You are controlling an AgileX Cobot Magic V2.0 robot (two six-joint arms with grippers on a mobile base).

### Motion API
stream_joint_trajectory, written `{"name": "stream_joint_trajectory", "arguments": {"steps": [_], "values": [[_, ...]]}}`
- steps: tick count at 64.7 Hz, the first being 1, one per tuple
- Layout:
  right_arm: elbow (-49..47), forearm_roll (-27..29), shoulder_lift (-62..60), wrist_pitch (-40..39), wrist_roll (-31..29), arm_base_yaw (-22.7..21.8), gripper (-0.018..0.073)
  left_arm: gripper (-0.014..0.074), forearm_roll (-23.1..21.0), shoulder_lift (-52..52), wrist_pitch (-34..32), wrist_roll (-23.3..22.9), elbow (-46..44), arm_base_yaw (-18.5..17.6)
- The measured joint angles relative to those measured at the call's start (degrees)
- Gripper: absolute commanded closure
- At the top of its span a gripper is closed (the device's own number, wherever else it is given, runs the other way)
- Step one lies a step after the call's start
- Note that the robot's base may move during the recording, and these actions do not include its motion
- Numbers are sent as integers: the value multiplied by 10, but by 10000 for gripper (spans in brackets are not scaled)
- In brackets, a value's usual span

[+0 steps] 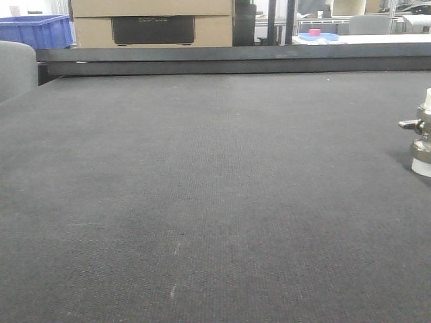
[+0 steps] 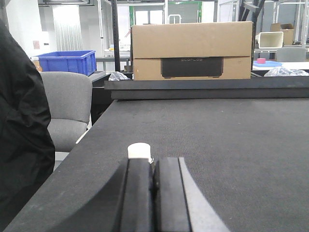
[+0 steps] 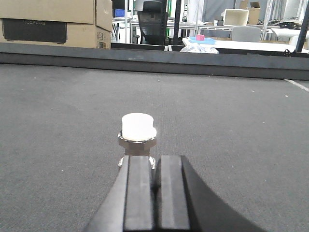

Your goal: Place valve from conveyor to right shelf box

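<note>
Grey felt belt (image 1: 202,202) carries the valve (image 1: 422,131), upright at the right edge of the front view. Right claw (image 3: 155,158) clenched on nothing, valve standing just beyond its tips. Left claw (image 2: 153,160) clenched too, near the belt's left edge; a white cap (image 2: 140,151) shows past its tips.

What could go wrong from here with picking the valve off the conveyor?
1. The right claw looks shut just behind the upright valve. Advancing without opening it would likely topple the valve or push it along the conveyor.
2. In the front view the valve is cut off at the right edge, so that camera probably tracks it poorly.
</note>
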State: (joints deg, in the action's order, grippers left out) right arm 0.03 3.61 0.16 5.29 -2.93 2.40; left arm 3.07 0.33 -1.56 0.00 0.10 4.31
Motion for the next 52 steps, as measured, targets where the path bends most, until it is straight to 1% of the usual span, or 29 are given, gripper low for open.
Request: {"name": "stream_joint_trajectory", "arguments": {"steps": [21, 42, 52], "values": [[0, 0, 0, 0, 0, 0, 721, 707, 31, 0, 0, 0, 0, 0], [0, 0, 0, 0, 0, 0, 721, 707, 36, 0, 0, 0, 0, 0], [0, 0, 0, -13, 0, 0, 721, 707, 36, 0, 0, 3, 0, 0]]}}
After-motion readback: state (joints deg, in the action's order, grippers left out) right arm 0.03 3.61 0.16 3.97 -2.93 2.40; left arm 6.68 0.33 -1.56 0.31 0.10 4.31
